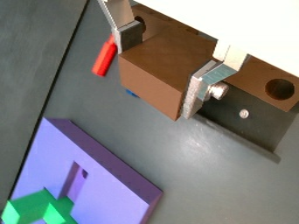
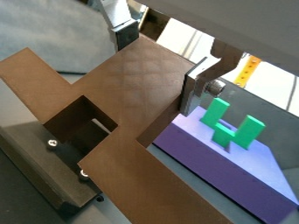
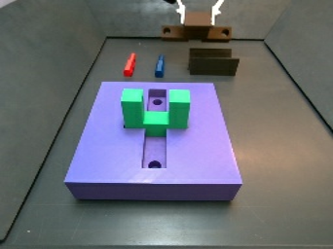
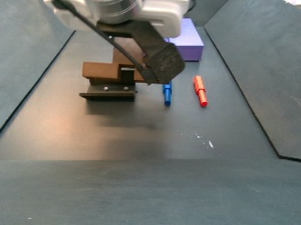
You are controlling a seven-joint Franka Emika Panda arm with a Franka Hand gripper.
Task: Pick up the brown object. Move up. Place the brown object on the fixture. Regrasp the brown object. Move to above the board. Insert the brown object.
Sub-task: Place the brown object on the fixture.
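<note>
the gripper (image 1: 163, 54) hangs above the fixture (image 3: 213, 63) near the far edge of the floor, and its silver fingers (image 1: 212, 79) are closed on the brown object (image 1: 170, 72), one plate flat against each side of the bar. in both wrist views the bar sits square between the pads, and the first shows a round hole (image 1: 281, 87) at each end that sticks out past the fingers. in a side view the brown object (image 3: 198, 32) is raised clear of the fixture, not resting in its channel.

the bar looks rigid and light, a solid blocky piece with flat parallel sides, so it should not flex or crush; the smooth faces could let it pivot if pinched near one end. the flat sides near the middle, away from the holes, look the safest place to hold.

the board (image 3: 117, 146) lies toward the near edge, its green block (image 3: 155, 107) straddling the slot. a red pin (image 3: 130, 64) and a blue pin (image 3: 159, 66) lie beside the fixture.
</note>
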